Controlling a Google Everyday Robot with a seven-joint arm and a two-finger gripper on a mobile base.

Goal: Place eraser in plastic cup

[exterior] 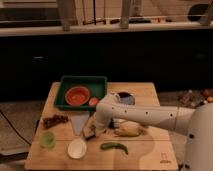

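Note:
My gripper (93,130) is low over the table's front left, at the end of the white arm (145,116) that reaches in from the right. A small dark-and-tan block, the eraser (89,134), shows at the gripper's tip, touching or just under it. A flat grey cloth lies right beside the gripper on its left. A white cup (77,148) stands in front of the gripper, nearer the table's front edge.
A green tray (100,82) with an orange bowl (78,95) stands at the back. A dark bowl (123,97) is behind the arm. A yellowish fruit (129,131), a green pepper (114,147), a green cup (48,139) and dark red fruit (54,120) lie on the wooden table (150,155).

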